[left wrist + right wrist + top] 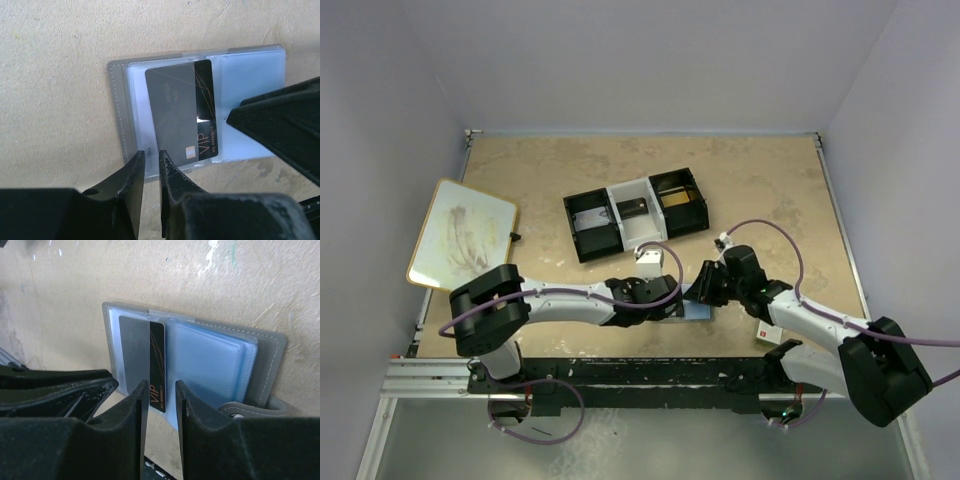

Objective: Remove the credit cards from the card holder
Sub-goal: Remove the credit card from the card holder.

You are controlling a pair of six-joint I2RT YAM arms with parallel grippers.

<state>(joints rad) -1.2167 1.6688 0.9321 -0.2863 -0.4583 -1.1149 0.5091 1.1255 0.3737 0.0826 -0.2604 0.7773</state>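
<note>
Right gripper (161,387) astride card (157,365) edge

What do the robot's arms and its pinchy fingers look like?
The left arm and the right arm are smooth white tubes joined by chunky black joints. A thin purple cable loops along each one. The left gripper and the right gripper are all black, each with two flat, pointed fingers, a bit scuffed at the tips.
</note>
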